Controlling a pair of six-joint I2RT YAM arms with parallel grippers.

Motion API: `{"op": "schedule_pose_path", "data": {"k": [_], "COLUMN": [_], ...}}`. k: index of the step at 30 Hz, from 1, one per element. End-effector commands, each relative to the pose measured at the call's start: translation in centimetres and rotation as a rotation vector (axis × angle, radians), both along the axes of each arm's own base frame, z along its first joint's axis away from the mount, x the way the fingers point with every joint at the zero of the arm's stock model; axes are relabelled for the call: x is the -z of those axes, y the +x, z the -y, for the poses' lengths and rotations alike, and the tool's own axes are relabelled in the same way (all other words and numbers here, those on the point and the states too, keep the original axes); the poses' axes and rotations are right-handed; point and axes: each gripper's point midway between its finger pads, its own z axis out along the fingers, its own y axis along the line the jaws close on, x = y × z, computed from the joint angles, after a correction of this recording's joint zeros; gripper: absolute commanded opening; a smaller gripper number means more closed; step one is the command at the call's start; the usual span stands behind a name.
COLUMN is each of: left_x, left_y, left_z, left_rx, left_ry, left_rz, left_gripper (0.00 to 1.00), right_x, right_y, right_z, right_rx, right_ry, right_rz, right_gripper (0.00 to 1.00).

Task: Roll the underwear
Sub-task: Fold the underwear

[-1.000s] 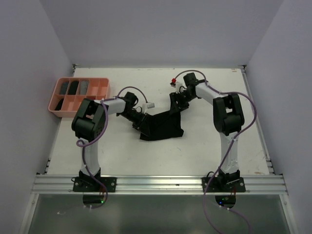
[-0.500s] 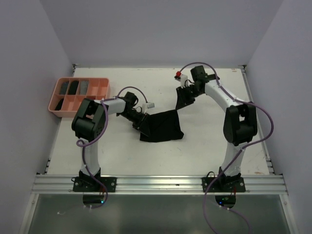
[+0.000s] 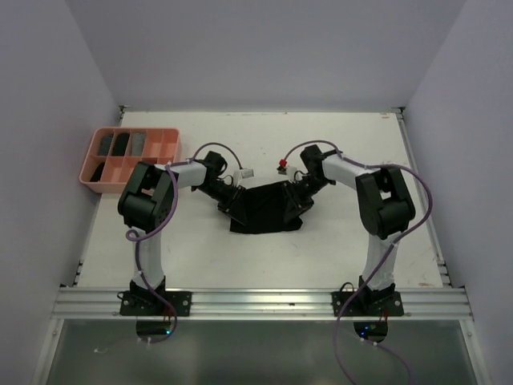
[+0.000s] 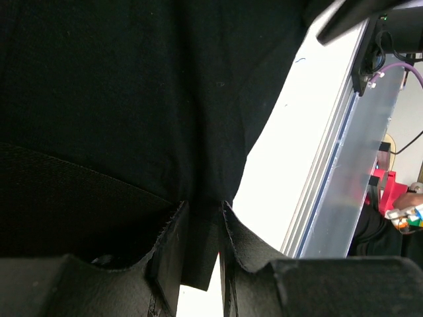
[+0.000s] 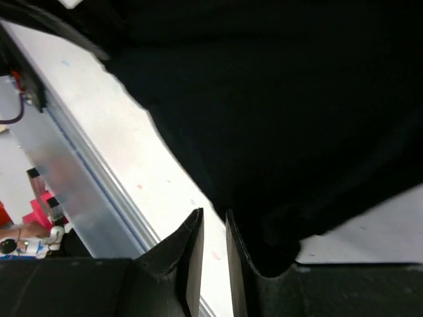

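Note:
The black underwear (image 3: 268, 208) lies bunched on the white table between my two arms. My left gripper (image 3: 231, 200) holds its left edge. In the left wrist view a fold of the black underwear (image 4: 119, 99) runs down between the shut left gripper (image 4: 201, 206). My right gripper (image 3: 298, 191) is low over the cloth's right part, nearer its front edge. In the right wrist view the right gripper (image 5: 214, 212) stands a thin slit apart, with the black underwear (image 5: 284, 99) meeting the tips and bulging past the right finger; table shows through the slit.
A salmon-pink compartment tray (image 3: 90, 183) sits at the table's left edge, with dark rolled items (image 3: 119, 144) in its back cells. An aluminium rail (image 3: 264, 303) runs along the near edge under both arm bases. Walls close in on the left, right and back.
My right gripper, which had drawn the cloth's corner up toward the back right, has come down toward the middle, and the corner still lies at the back right. The left gripper has stayed put.

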Motion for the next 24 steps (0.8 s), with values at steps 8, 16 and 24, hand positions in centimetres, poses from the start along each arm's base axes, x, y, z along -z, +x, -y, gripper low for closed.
{"op": "schedule_pose_path", "data": {"k": [8,16,24], "left_x": [5.0,-4.7,-13.0], "left_y": [0.6,0.9,5.7], "left_z": [-3.3,0.9,2.7], "left_rx": [0.033,0.164,0.023], "left_ry": [0.157,-0.120,-0.198], "left_rz": [0.082,0.272,0.499], "left_gripper": [0.38,0.54,0.58], "right_x": [1.1,-7.2,-11.2], "right_y": [2.9,4.6,11.3], "right_z": [4.8,3.5,0.3], "right_rx": [0.038,0.020,0.177], "right_ry": [-0.067,0.040,0.135], "right_rz": [0.045,0.194,0.349], "right_gripper": [0.28,0.34,0.33]}}
